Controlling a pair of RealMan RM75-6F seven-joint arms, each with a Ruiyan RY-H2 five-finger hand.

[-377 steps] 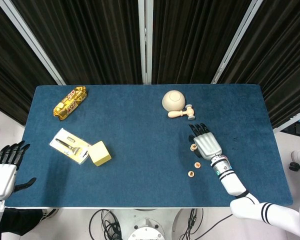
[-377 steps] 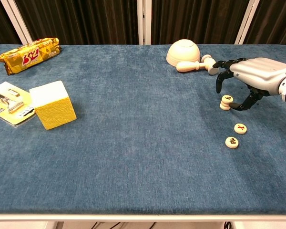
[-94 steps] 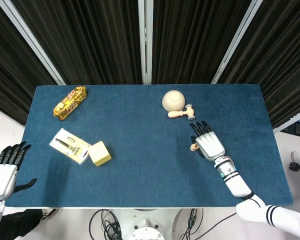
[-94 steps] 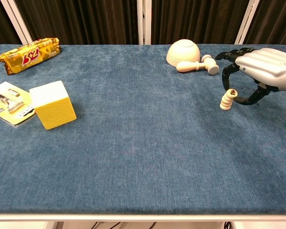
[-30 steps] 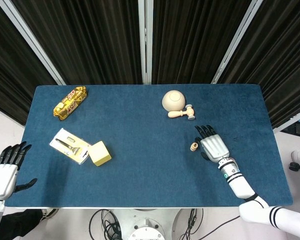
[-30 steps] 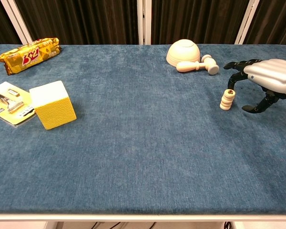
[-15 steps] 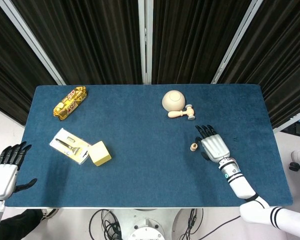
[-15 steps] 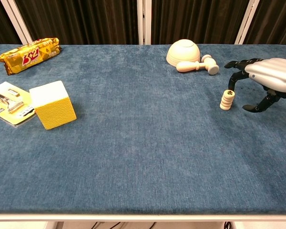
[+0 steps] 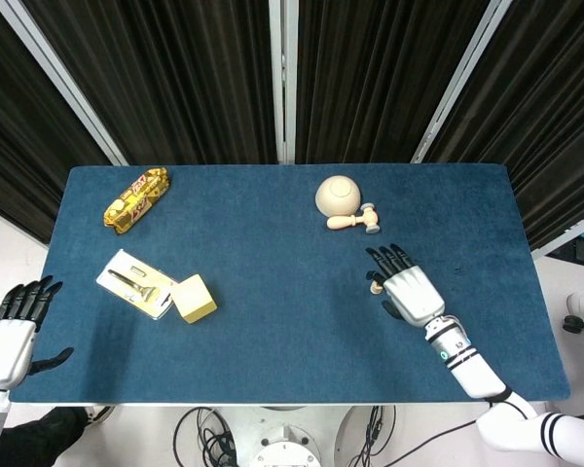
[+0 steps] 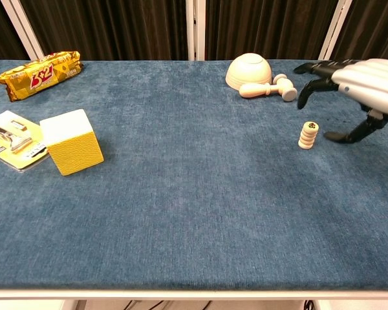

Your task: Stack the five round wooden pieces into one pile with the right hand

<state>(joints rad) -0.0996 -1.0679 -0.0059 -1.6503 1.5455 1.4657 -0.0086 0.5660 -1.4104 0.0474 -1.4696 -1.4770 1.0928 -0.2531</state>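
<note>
The round wooden pieces stand in one pile [image 10: 307,135] on the blue table, right of centre. In the head view only part of the pile [image 9: 376,287] shows, at the edge of my right hand. My right hand [image 10: 361,88] hovers above and to the right of the pile, fingers spread, holding nothing and clear of the pieces. From overhead, the right hand [image 9: 407,292] lies palm down beside the pile. My left hand [image 9: 10,326] hangs off the table's left edge, open and empty.
A wooden bowl [image 10: 249,70] lies upside down with a small wooden mallet [image 10: 268,88] behind the pile. A yellow block [image 10: 71,141] and a packaged tool [image 10: 10,146] sit at the left. A snack packet [image 10: 39,74] lies at the far left.
My right hand has risen and drawn back from the pile, which stands alone. Much earlier, loose pieces lay on the cloth; they are now in the pile.
</note>
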